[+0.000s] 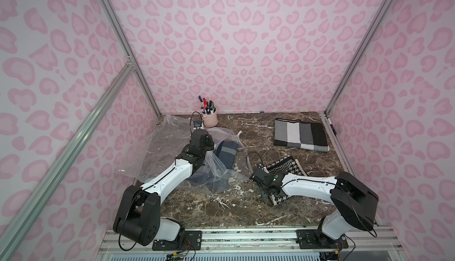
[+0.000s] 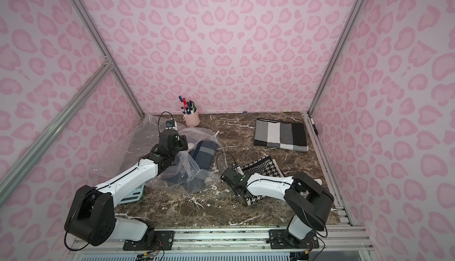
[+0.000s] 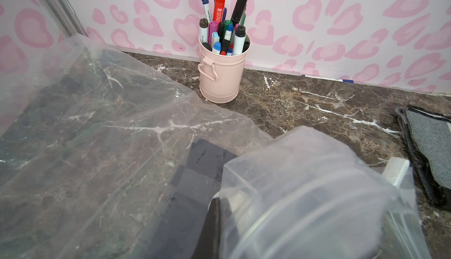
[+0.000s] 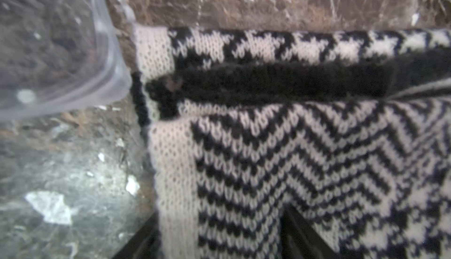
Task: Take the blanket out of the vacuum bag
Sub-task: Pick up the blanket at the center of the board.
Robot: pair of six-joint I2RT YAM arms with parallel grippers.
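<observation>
The vacuum bag [image 1: 221, 173] is crinkly clear plastic lying left of the table's middle, with a white slider clip [image 3: 396, 169] on its edge. A folded dark blue and grey blanket [image 1: 225, 152] [image 2: 203, 155] lies inside it, also seen through the plastic in the left wrist view [image 3: 195, 184]. My left gripper [image 1: 211, 146] [image 3: 219, 204] is shut on the bag's upper layer and holds it up off the blanket. My right gripper [image 1: 268, 194] [image 4: 219, 240] is down on a black-and-white knit blanket [image 1: 285, 167] [image 4: 268, 162] outside the bag, its fingers closing on a fold of it.
A flatter part of the vacuum bag [image 1: 152, 146] lies at the back left. A pink cup of pens [image 1: 209, 118] [image 3: 222, 74] stands at the back wall. A grey, white and black striped blanket [image 1: 300, 135] lies back right.
</observation>
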